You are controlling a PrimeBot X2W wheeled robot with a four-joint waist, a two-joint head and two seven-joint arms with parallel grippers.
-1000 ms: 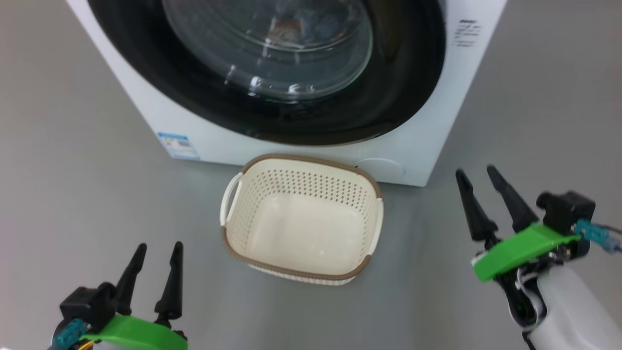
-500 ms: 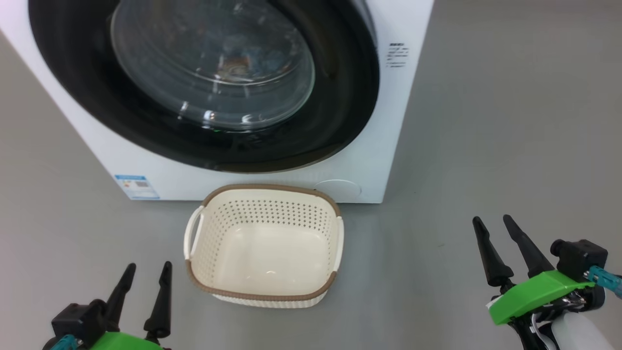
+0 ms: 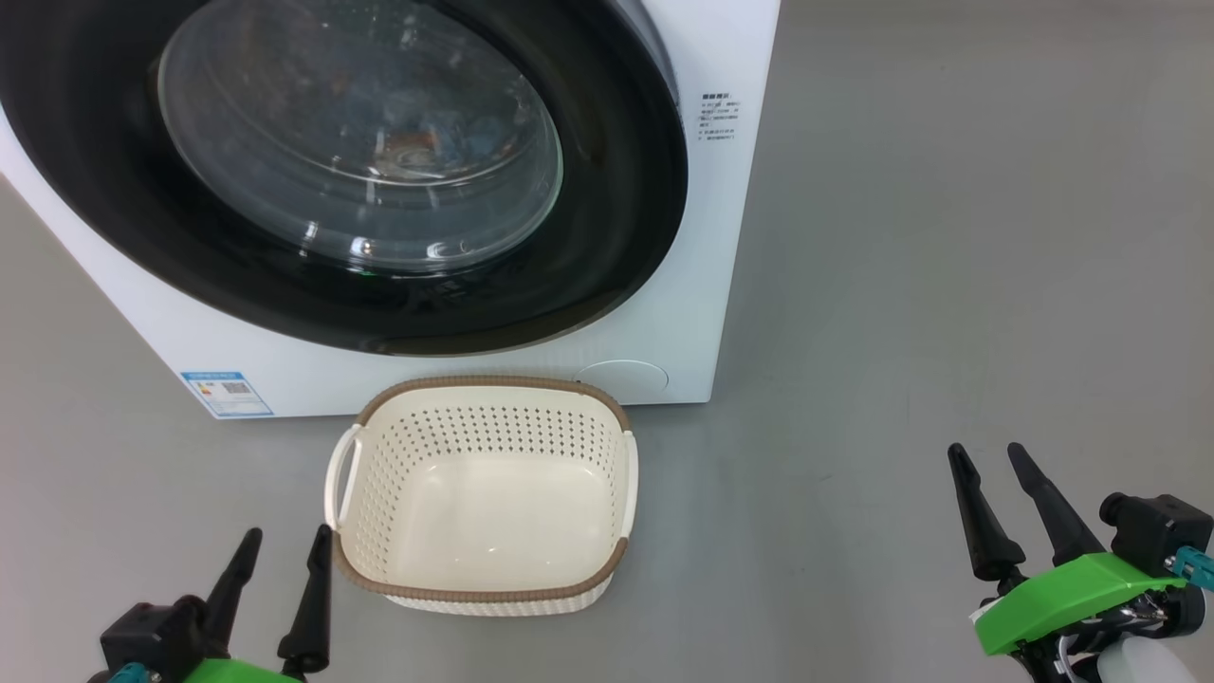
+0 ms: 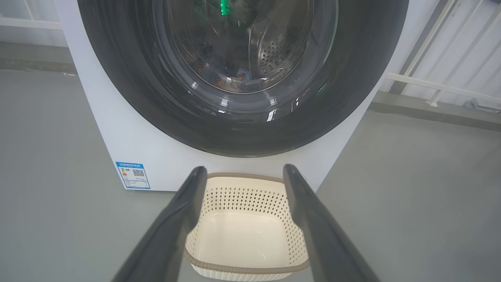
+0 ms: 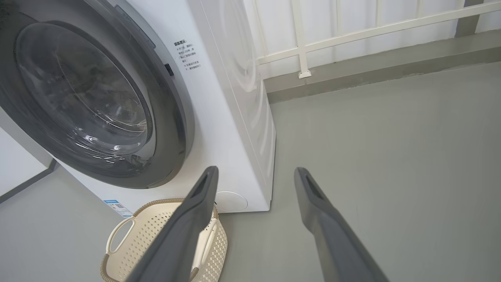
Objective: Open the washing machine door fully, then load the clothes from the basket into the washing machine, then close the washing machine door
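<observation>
- smooth grey floor (image 3: 901, 285), white railing (image 5: 352, 35) upper right; washing machine door (image 3: 616, 190) closed, upper left; basket (image 3: 493, 427) just below
- left gripper (image 3: 289, 531) lower left, right gripper (image 3: 984, 448) lower right: pointing up-frame, fingers spread wide, gripping nothing

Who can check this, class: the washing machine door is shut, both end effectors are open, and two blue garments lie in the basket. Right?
Wrong in one respect: the basket holds nothing; the head view shows its bare cream bottom. The washing machine door is shut, and the left end effector and right end effector are open.
</observation>
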